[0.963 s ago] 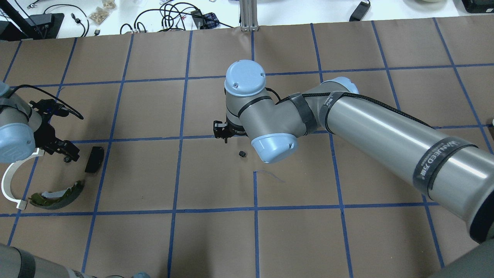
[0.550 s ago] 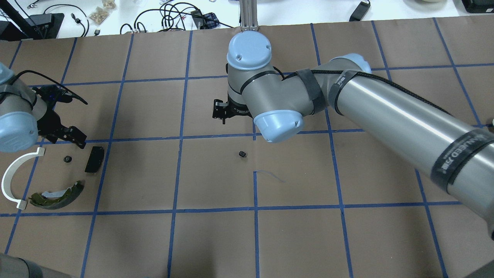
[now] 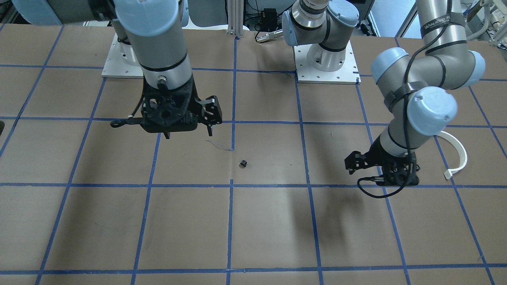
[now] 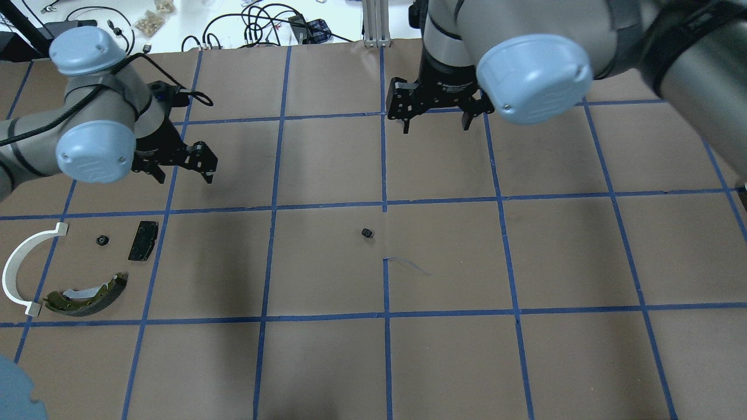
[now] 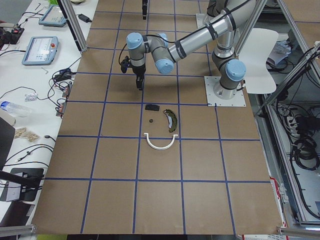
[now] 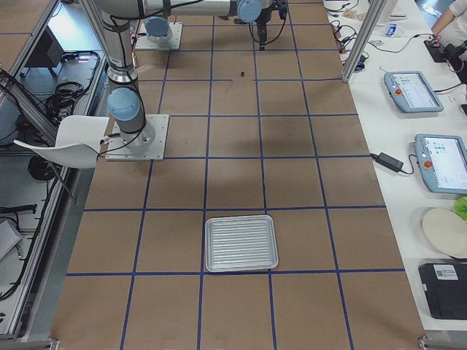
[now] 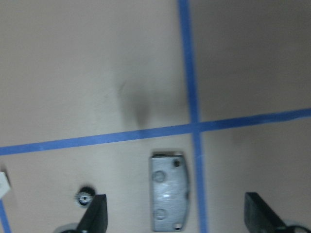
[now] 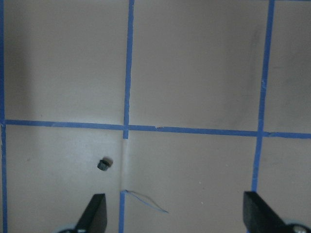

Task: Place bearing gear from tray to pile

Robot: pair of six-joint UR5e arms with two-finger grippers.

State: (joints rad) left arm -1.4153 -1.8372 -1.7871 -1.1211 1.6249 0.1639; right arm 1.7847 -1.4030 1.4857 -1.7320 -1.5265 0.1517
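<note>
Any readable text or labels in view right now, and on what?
"WANUEED", roughly, in small white print: black band on the left arm.
Tablet screens: too small to read.
White label on the black device: too small to read.
Tray and pile: no text seen.

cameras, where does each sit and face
Front-facing: across the table, facing the bases; left gripper at right.
Overhead: behind the robot, looking down; right gripper at right.
Exterior left: end by the pile; both arms.
Exterior right: end by the tray; both arms.
Left wrist: down on the pad; own fingertips.
Right wrist: down on a small part, shared with overhead.
</note>
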